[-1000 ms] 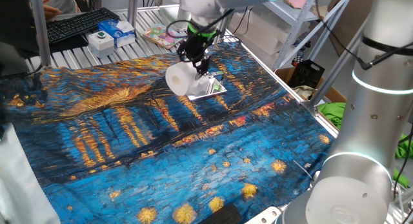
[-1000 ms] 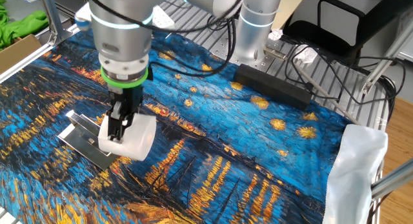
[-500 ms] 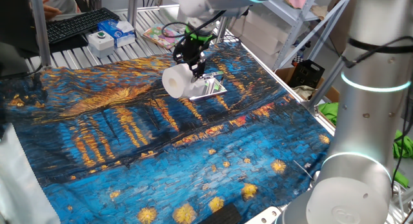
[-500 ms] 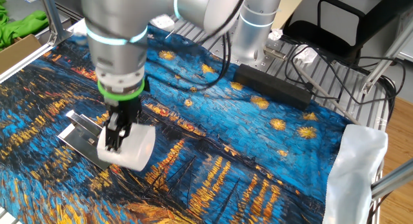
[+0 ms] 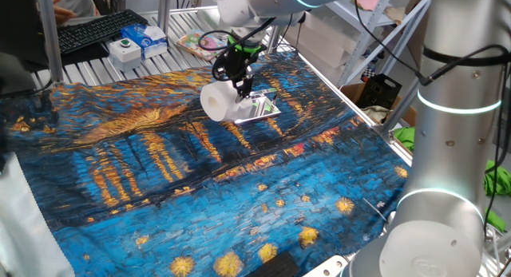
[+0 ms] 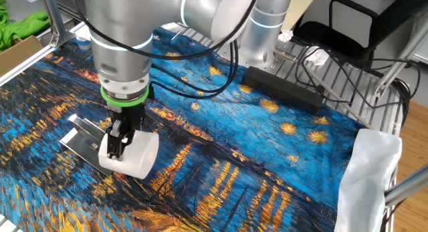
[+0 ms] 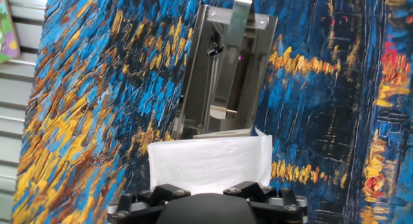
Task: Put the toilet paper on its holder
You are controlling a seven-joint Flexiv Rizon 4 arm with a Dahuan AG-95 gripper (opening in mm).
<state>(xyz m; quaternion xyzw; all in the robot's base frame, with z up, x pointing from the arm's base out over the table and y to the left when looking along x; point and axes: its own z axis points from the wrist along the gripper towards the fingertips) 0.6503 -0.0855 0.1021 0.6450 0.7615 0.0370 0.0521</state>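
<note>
The toilet paper [image 5: 219,102] is a plump white roll held on its side in my gripper [image 5: 238,80], which is shut on it. It also shows in the other fixed view [image 6: 134,155] and in the hand view [image 7: 208,159]. The holder [image 5: 261,106] is a shiny chrome plate lying on the painted cloth, just behind the roll. In the other fixed view the holder [image 6: 83,143] sits left of the roll, partly hidden by it. In the hand view the holder [image 7: 222,75], with its bar, lies straight ahead of the roll. The roll hangs low at the holder's near edge.
A starry-night patterned cloth [image 5: 200,181] covers the table. A white box with a green button [image 5: 123,47], a blue box and a keyboard [image 5: 96,29] stand at the back. A black power strip [image 6: 281,89] and cables lie by the robot base. A white cloth [image 6: 371,172] hangs at the right.
My gripper with the roll has shifted slightly left in one fixed view and sunk a little lower beside the holder. The grip has not changed.
</note>
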